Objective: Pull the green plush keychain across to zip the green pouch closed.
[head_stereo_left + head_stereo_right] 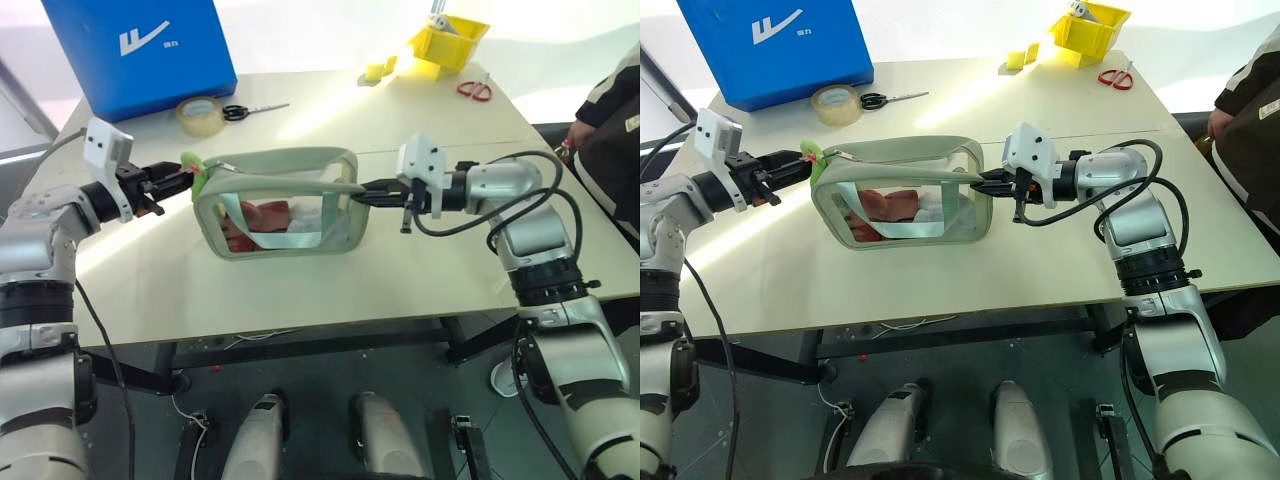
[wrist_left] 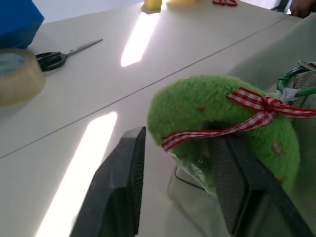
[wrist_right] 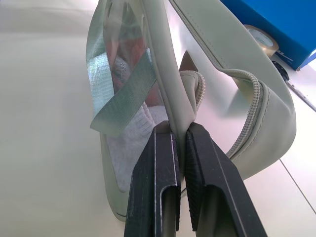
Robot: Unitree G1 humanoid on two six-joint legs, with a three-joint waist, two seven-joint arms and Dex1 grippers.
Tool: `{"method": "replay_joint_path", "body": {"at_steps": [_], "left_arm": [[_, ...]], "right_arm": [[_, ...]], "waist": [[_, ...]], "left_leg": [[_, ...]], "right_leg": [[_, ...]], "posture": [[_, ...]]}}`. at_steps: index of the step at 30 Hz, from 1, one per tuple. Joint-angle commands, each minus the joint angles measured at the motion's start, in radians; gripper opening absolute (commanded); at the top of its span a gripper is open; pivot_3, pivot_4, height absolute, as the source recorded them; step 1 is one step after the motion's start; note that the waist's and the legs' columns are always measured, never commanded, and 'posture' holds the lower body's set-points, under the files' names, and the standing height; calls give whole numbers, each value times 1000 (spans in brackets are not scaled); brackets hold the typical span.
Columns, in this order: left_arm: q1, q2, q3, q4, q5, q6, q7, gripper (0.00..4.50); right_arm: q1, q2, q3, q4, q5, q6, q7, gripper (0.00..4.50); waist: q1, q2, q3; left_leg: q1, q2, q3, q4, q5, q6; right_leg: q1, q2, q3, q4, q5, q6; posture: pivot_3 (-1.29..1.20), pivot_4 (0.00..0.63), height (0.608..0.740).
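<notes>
Standing mid-table, long axis parallel to the front edge, the soft sage green pouch (image 1: pixel 280 203) has clear windows; its fuzzy lime green plush keychain (image 1: pixel 193 172) points left. The right gripper (image 1: pixel 362 194) is clenched on the pouch's right end; the left gripper (image 2: pixel 182 187) brackets the keychain, grip unclear

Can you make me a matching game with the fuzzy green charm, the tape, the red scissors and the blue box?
Things:
1. green plush keychain
2. tape roll
3. red scissors
4. blue box

Places:
A. far left table corner
B. beside the black scissors
C. between the left gripper's fingers
D. near the yellow bin

Pairs: 1-C, 2-B, 3-D, 4-A
</notes>
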Motion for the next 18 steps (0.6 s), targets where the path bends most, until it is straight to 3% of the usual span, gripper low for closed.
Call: {"method": "replay_joint_path", "body": {"at_steps": [1,11,18], "left_arm": [[-28,15,25,-12,0,-22,-6,22],[-117,74,94,-108,-71,60,3,22],[-101,-6,-60,-306,-49,89,-22,22]], "right_arm": [[-38,-2,-13,-15,-1,-19,-10,0],[-38,-3,-19,-7,-9,-32,-24,0],[-41,3,-14,2,-15,-40,-32,0]], "waist": [[0,0,0],[3,0,0],[1,0,0]], "left_leg": [[0,0,0,0,0,0],[0,0,0,0,0,0],[0,0,0,1,0,0]], "right_leg": [[0,0,0,0,0,0],[0,0,0,0,0,0],[1,0,0,0,0,0]], "posture": [[0,150,740],[0,150,740],[0,150,740]]}}
